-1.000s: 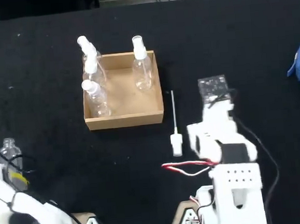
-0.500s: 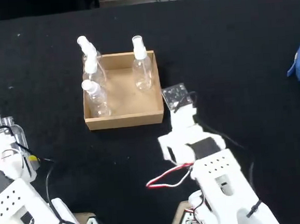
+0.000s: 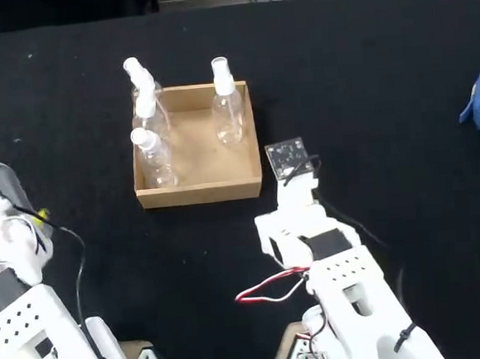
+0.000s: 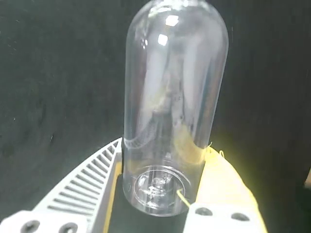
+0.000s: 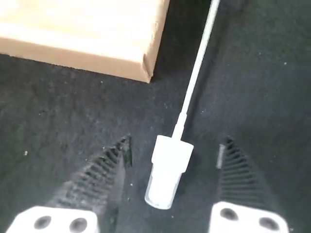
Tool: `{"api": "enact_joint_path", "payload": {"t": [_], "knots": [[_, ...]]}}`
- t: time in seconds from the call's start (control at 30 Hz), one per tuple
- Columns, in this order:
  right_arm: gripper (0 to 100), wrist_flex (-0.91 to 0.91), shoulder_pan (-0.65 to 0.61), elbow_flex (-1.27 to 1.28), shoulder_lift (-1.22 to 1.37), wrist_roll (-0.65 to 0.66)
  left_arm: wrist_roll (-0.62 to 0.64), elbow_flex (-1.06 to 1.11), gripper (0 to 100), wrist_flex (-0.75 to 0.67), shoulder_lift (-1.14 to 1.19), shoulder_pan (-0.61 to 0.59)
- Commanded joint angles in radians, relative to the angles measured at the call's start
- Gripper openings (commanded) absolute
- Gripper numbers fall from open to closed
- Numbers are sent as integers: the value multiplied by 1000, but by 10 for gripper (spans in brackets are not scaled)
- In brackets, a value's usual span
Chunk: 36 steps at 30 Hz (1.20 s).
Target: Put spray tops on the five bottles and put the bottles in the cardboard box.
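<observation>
A clear bottle [image 4: 175, 97] is held tight near its bottom end in the left hand [image 4: 165, 162], well apart from the cardboard box [image 3: 199, 191]. The right hand [image 5: 176, 143] is spread wide around a spray top [image 5: 167, 165] laid on the black surface [image 5: 48, 111] near the box's corner. 4 topped bottles [image 3: 226, 114] are stood inside the box.
</observation>
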Motion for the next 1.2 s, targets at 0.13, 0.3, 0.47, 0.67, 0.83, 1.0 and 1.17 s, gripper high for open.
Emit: {"api": "enact_joint_path", "payload": {"t": [0.13,0.3,0.47,0.67,0.83,1.0,1.17], "knots": [[212,-32,21,-4,12,-5,233,-77,29,-245,-21,71],[212,-29,21,-10,42,2,293,-76,29,-364,-21,163],[212,-28,26,-85,197,2,295,-38,29,-453,-23,202],[208,-17,26,-179,378,2,292,24,30,-454,-23,205],[80,51,84,-274,479,3,292,85,30,-454,-23,199],[23,78,261,-328,521,83,298,102,30,-454,-23,200],[11,264,437,-501,490,361,298,125,30,-456,-23,200]]}}
